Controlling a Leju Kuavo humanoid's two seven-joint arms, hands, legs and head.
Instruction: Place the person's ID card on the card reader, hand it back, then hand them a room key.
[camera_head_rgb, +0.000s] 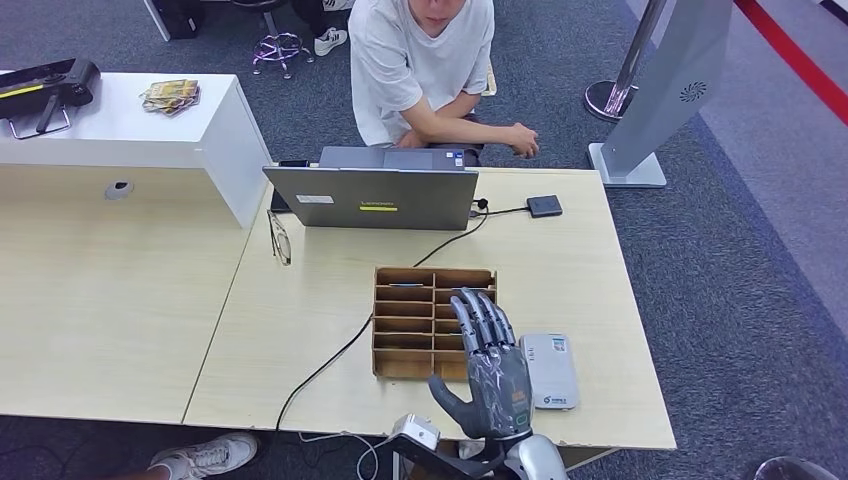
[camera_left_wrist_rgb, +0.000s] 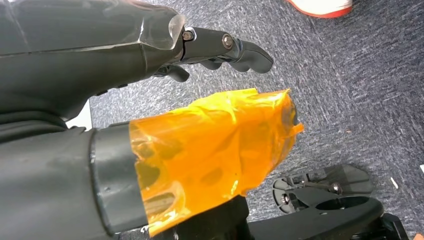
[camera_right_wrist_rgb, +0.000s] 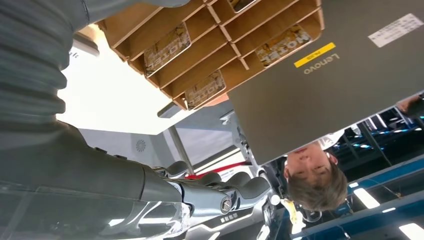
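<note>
Several cards printed with "HOTEL" lie in the slots of the wooden organizer (camera_right_wrist_rgb: 210, 50), seen from the right wrist camera. In the same view the grey laptop (camera_right_wrist_rgb: 320, 80) carries a yellow strip beside the word "Lenovo" and a white sticker too small to read. From the head camera, the white card reader (camera_head_rgb: 549, 371) lies flat near the front edge of the table (camera_head_rgb: 560, 260), with a small blue logo I cannot read.

The right hand (camera_head_rgb: 490, 365) is raised over the right side of the organizer (camera_head_rgb: 410, 320), fingers stretched out and apart, holding nothing; the card reader sits just to its right. The left hand (camera_left_wrist_rgb: 220, 47) hangs above the carpet, its thumb wrapped in orange tape, its dark fingers slightly bent with nothing in them.

A person (camera_head_rgb: 420, 70) sits on the far side of the table behind the laptop (camera_head_rgb: 375, 198), forearms crossed in front of the body. A black cable runs from the laptop to a small dark box (camera_head_rgb: 544, 206) at its right.
</note>
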